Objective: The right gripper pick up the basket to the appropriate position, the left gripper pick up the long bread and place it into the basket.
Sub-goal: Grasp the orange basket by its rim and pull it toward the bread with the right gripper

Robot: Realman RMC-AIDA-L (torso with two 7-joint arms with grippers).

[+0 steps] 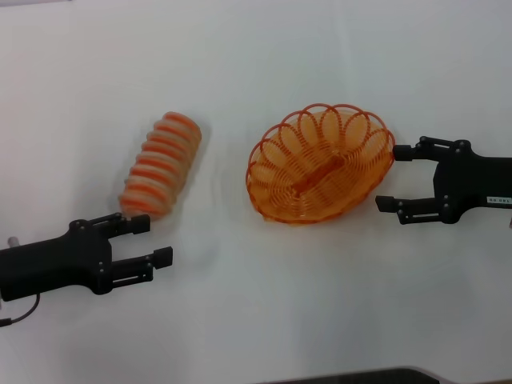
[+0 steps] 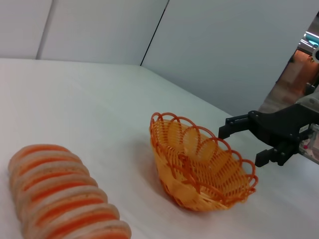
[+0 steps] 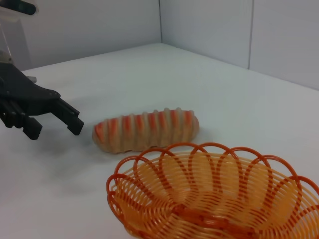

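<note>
Basket (image 1: 320,164) is sitting right at my right gripper (image 1: 392,178), whose open fingers are just short of its rim, gripping nothing. I'm worrying that thin looped wire could slip out and tip the basket as I'm closing. Long bread (image 1: 161,164) is lying just ahead of my left gripper (image 1: 152,240), also open and empty, its long axis running away from the fingertips and slanting toward the basket. That ribbed round body may roll if I'm pinching off-centre.

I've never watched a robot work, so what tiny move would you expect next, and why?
Probably the right gripper edges in to close on the basket rim: its fingers are open, right beside it, holding nothing. The long bread still lies on the table near the open left gripper.
</note>
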